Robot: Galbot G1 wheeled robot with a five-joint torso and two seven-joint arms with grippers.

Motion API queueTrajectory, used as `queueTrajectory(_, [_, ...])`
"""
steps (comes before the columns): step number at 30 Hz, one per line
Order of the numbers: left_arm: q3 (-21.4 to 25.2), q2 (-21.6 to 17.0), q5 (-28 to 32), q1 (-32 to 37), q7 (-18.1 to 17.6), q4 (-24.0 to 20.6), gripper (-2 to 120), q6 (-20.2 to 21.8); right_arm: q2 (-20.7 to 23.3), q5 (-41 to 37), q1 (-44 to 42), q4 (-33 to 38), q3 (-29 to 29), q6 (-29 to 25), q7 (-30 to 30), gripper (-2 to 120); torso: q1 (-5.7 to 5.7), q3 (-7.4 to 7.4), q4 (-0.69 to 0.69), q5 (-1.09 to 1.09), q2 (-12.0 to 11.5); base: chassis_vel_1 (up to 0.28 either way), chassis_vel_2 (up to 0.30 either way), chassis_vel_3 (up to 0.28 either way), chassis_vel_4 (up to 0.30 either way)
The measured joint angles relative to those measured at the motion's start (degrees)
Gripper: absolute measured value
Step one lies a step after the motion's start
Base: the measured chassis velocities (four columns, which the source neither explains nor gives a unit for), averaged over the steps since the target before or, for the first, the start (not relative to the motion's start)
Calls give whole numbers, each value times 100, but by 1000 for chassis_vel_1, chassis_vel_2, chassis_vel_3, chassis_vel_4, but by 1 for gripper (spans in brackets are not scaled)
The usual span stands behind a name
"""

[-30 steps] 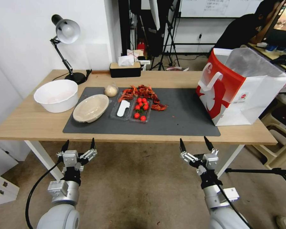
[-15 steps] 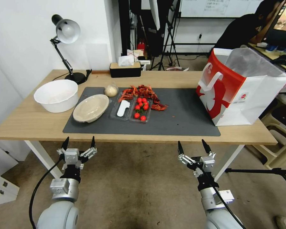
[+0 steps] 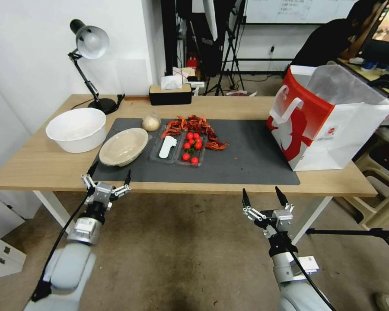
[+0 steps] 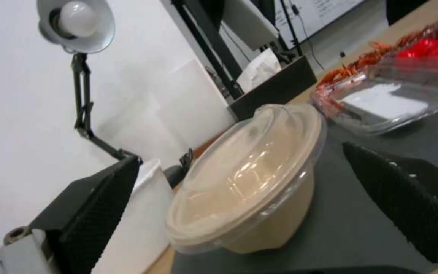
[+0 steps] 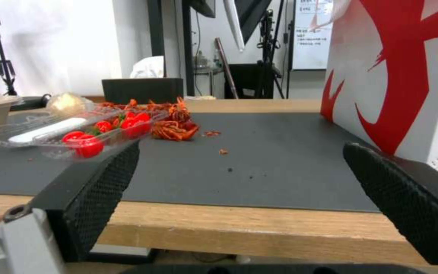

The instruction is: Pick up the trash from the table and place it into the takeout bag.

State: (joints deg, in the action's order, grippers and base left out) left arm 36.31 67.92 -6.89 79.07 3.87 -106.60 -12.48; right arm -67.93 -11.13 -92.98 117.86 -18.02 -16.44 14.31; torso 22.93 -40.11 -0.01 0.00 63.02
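Reaching over the near edge of the surface point(image 3: 39, 168), the left gripper point(image 3: 109, 175) holds its fingers wide and empty, lined up on the beige shallow bowl point(image 3: 123, 146) under its clear lid, evidently because that trash lies nearest on the dark mat point(image 3: 250, 160). The right gripper point(image 3: 262, 195) waits just in front of the edge, fingers wide too, idle. The takeout bag point(image 3: 328, 125) stands open-topped at the mat's right end, ready for drops.

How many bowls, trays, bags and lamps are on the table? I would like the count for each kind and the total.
Bowls: 2, the white bowl and the beige shallow bowl
Clear trays: 1
Bags: 2, the takeout bag and the small clear bag
Lamps: 1
Total: 6
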Motion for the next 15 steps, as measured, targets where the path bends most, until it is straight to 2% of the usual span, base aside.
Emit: queueTrajectory(15, [56, -634, -117, -361, 519, 693, 100, -224, -19, 0, 79, 1, 7, 17, 23, 100, 0, 0, 1, 0, 0, 0, 0, 0, 0])
